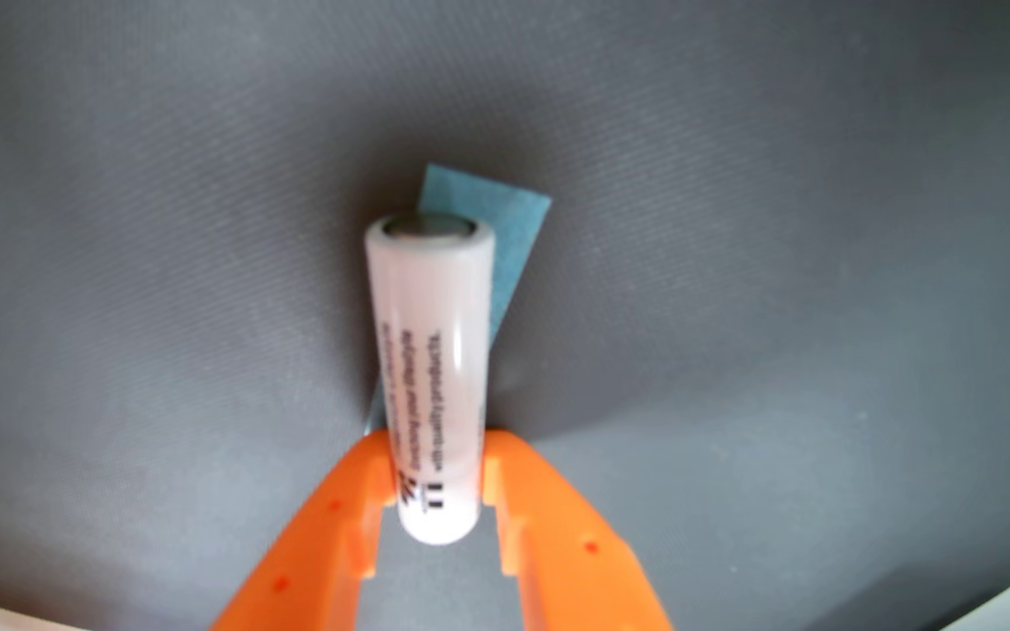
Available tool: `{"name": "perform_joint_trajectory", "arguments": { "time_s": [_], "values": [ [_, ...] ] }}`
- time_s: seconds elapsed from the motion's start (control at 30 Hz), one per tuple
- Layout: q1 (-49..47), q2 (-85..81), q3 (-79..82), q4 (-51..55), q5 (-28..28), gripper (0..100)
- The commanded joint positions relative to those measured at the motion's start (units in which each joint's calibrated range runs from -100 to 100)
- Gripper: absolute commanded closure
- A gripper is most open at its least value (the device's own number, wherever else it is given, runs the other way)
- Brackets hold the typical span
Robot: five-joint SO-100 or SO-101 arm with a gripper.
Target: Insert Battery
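Now my hand is clamped on the battery, one orange finger on each side of its lower part, near the end with the printed marks. I count one battery, white with small black text along its side, and it sticks out from my fingers toward the grey worktop, its flat metal end pointing away from me. Behind it lies one piece of blue tape, flat on the worktop and partly hidden by the battery; I cannot tell whether the battery's far end touches the surface or hangs just above it. I judge that the grasping step is done and that I am now in the carrying step, because no holder or slot for the battery shows in the wrist view. So the next move, as I think, calls for bringing the battery to its holder, wherever it stands, while I keep the grip firm, since the smooth round body could slip or turn between my two fingers. Then I must line its long axis with the slot before I press it in.
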Motion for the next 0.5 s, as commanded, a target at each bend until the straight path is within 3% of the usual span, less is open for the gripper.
{"name": "perform_joint_trajectory", "arguments": {
  "time_s": [0.0, 0.27, 0.47],
  "values": [
    [0.3, -0.3, 0.3, 0.3, -0.1, 98],
    [0.0, -1.0, -0.4, 1.4, -0.4, 98],
    [0.3, -7.2, -2.9, 8.8, -2.4, 98]
  ]
}}
